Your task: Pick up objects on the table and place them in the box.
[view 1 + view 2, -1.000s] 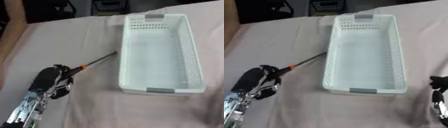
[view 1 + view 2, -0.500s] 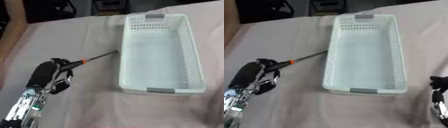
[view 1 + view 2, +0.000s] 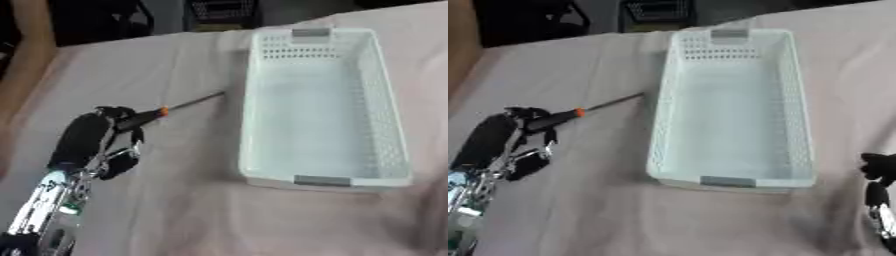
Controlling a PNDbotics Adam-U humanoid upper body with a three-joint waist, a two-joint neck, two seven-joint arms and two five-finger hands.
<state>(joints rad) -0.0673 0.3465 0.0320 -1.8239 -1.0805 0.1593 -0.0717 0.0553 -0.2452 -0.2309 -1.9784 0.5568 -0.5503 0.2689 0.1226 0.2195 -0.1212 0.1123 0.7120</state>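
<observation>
Nearest the camera on the left side, the left arm comes up from the bottom corner, silver and black, with some green bits on the forearm. The left hand point(image 3: 87, 142) is curled round the dark handle of a screwdriver point(image 3: 166, 110), so it's grasping the tool. The handle end sits inside the fingers, then there's an orange collar just past them, and the thin metal shaft sticks out up and to the right, pointing at the box. The tip ends just short of the box's left wall, near it but not touching as far as I can see. The screwdriver is lifted off the cloth, not lying on it.

Over on the right, the right hand point(image 3: 877, 175) only pokes in at the lower right edge of the right eye view, dark fingertips pointing up. Too little of it shows to say whether it's relaxed or clenched, so I honestly can't tell.

The box point(image 3: 254, 125) is a white plastic basket with perforated walls and grey handle tabs on the near and far short ends. It lies lengthwise away from the camera, right of the screwdriver. Everything sits on a table with a pinkish cloth point(image 3: 184, 210), a bit wrinkled
</observation>
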